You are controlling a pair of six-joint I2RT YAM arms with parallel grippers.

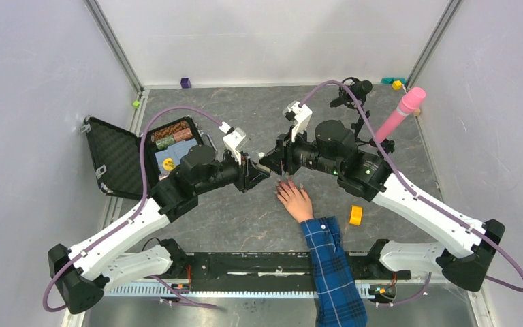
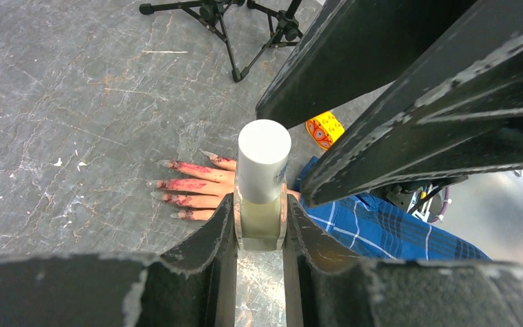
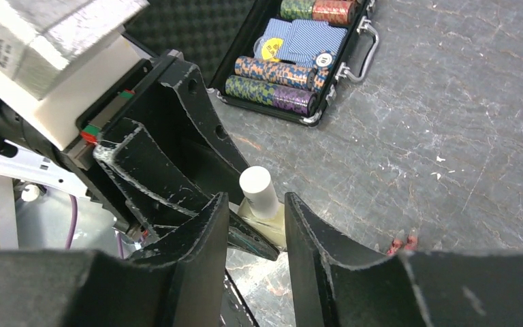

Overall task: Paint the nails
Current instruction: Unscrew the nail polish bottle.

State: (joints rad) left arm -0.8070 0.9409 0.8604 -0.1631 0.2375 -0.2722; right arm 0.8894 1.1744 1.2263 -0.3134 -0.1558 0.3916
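We're over a dark grey, marbled tabletop (image 1: 245,109), scuffed and scratched, boxed in by plain pale walls (image 1: 265,34) on three sides, with metal posts (image 1: 112,41) running up the back corners. The light is soft and even.

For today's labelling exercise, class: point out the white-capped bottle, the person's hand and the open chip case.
white-capped bottle (image 2: 263,160), left wrist view, on its white cap.
person's hand (image 1: 295,199), top view, on the back of the hand.
open chip case (image 1: 112,158), top view, on its foam-lined lid.
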